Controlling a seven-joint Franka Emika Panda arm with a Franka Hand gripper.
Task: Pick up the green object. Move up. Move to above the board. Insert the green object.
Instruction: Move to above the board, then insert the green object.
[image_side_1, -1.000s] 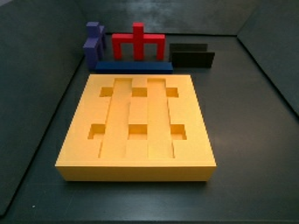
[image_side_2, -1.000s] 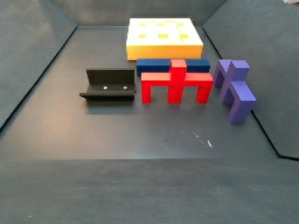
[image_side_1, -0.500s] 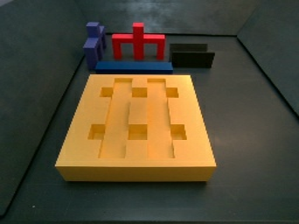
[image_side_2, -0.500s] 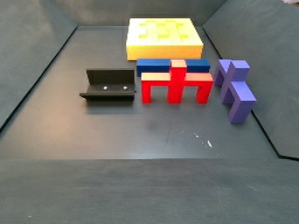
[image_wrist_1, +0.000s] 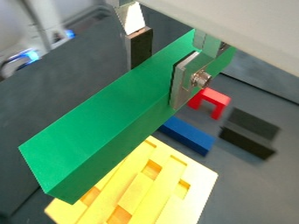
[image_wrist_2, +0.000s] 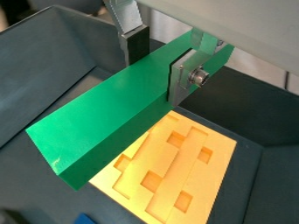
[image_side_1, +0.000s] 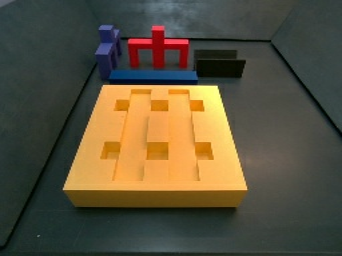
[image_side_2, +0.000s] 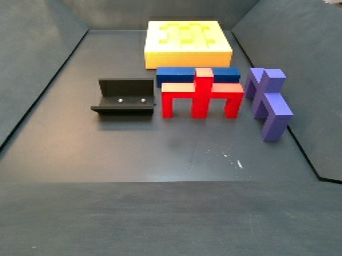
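Evidently the lift is done and the carry to above the board is the step in hand; the gripper (image_wrist_1: 162, 63) shows only in both wrist views, high over the surface, its silver fingers (image_wrist_2: 184, 72) clamped on the green object (image_wrist_2: 111, 120) near its middle, so that the long bar juts out well past them; below it lies the board (image_wrist_2: 176, 168), its square holes open, with the bar hanging across one corner of it rather than over a slot; next, I judge, the bar must be centred over its hole and squared to the ridges before any descent; farther off stand the blue bar (image_wrist_1: 187, 133), the red block (image_wrist_1: 212, 98) and the dark fixture (image_wrist_1: 251, 133); neither side view shows gripper or bar.
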